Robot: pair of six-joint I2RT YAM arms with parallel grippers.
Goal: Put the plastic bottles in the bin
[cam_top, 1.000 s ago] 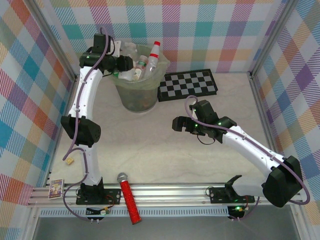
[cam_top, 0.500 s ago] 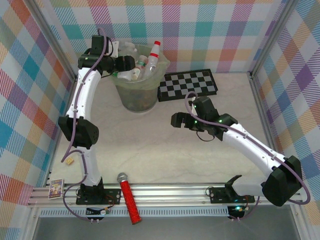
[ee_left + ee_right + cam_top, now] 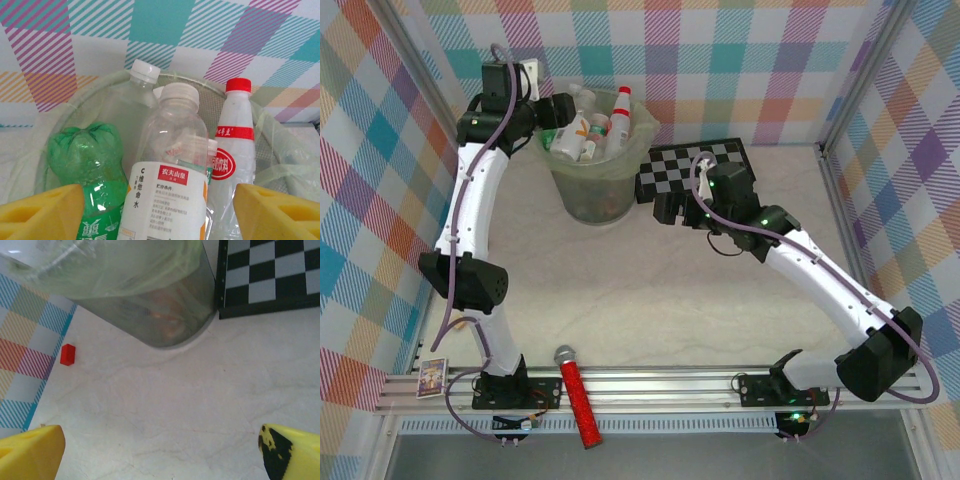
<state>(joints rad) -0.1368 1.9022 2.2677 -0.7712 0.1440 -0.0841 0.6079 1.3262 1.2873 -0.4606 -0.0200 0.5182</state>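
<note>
The bin [image 3: 582, 195] stands at the back left, pale green and lined with a bag, and is packed with plastic bottles [image 3: 595, 125]. In the left wrist view I look down on a green bottle [image 3: 85, 165], a clear one with a white label [image 3: 170, 170], a red-capped one [image 3: 235, 140] and a white-capped one [image 3: 135, 100], all inside the bin's rim [image 3: 212, 105]. My left gripper [image 3: 558, 112] hangs open at the bin's left rim; its yellow fingers [image 3: 40, 212] stand apart from the white-label bottle. My right gripper [image 3: 665, 208] is open and empty over bare table beside the bin [image 3: 150, 315].
A chequered board [image 3: 698, 170] lies right of the bin, under the right wrist. A small red block [image 3: 67, 354] sits on the table near the bin's base. A red microphone [image 3: 578, 395] and a small card [image 3: 432, 376] lie at the near rail.
My left gripper has opened and let a bottle go into the bin, then drawn back to the left. The right arm has swung up towards the bin and the board.
</note>
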